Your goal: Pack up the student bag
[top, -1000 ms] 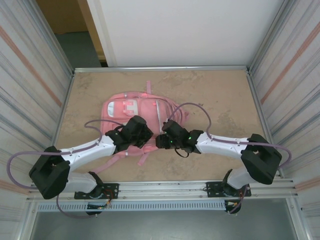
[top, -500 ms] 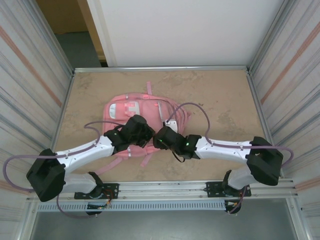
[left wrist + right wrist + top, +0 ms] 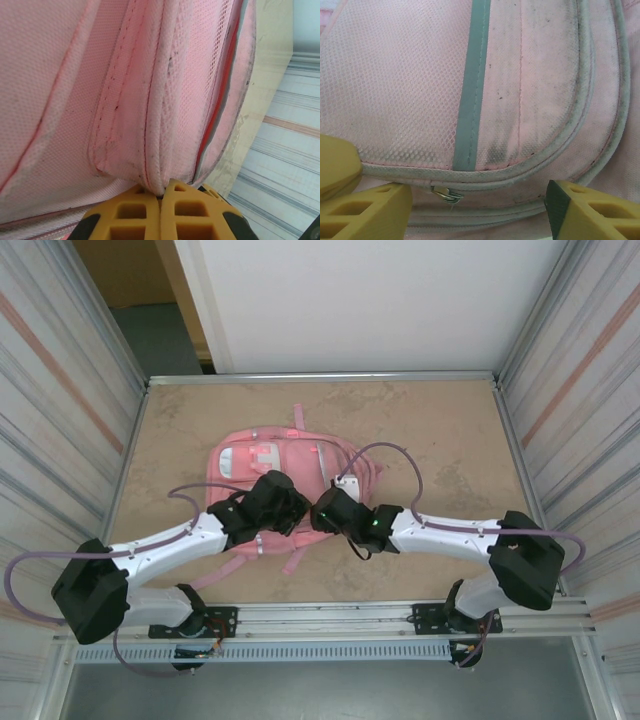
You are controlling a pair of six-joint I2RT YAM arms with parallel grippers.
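Observation:
The student bag (image 3: 262,453), a soft pink backpack with pale front patches, lies flat in the middle of the table. My left gripper (image 3: 297,510) rests on its near edge, and its yellow fingers (image 3: 161,192) are shut on a raised fold of pink fabric (image 3: 152,150). My right gripper (image 3: 318,514) sits just to the right of it, over the same edge. Its fingers (image 3: 477,210) stand open, one on each side of a grey-piped seam, with a small metal zip ring (image 3: 445,194) between them and nothing gripped. A grey stripe (image 3: 472,85) runs up the bag panel.
Bare tan tabletop (image 3: 440,430) lies to the right of the bag and behind it. Corrugated walls close in both sides. A pink strap (image 3: 292,560) trails toward the metal rail (image 3: 330,615) at the near edge. Purple cables loop over both arms.
My right gripper has opened wider and is still close to the left gripper. The left gripper stays shut on the fabric fold, and the bag has shifted slightly.

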